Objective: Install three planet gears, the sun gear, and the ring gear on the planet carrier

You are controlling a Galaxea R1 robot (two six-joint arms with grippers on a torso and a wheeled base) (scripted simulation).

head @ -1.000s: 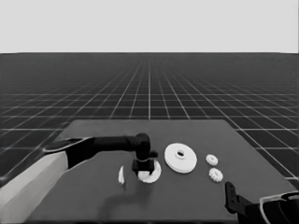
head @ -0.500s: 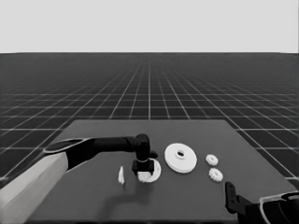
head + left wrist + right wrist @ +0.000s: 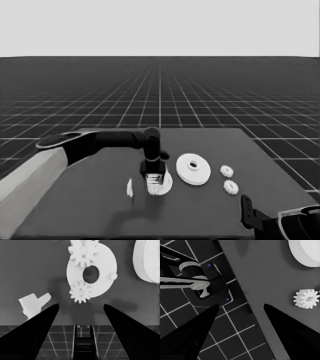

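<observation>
My left gripper (image 3: 155, 176), fingers spread wide and holding nothing, hangs over the smaller round part (image 3: 96, 272), half hiding it from the head camera; it lies flat, two gears (image 3: 80, 291) on it, one cut off.

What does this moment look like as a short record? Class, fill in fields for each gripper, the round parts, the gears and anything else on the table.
left gripper: over the smaller round part, jaws open, holding nothing
right gripper: parked at the table's near right corner, jaws open, empty
smaller round part: flat on the table, two gears on it, one bare peg
seated gears: two, meshing with nothing visible in the centre hole
loose gears: two, right of the larger round part
larger round part: beside the smaller one, apart
thin white piece: left of the smaller round part
</observation>
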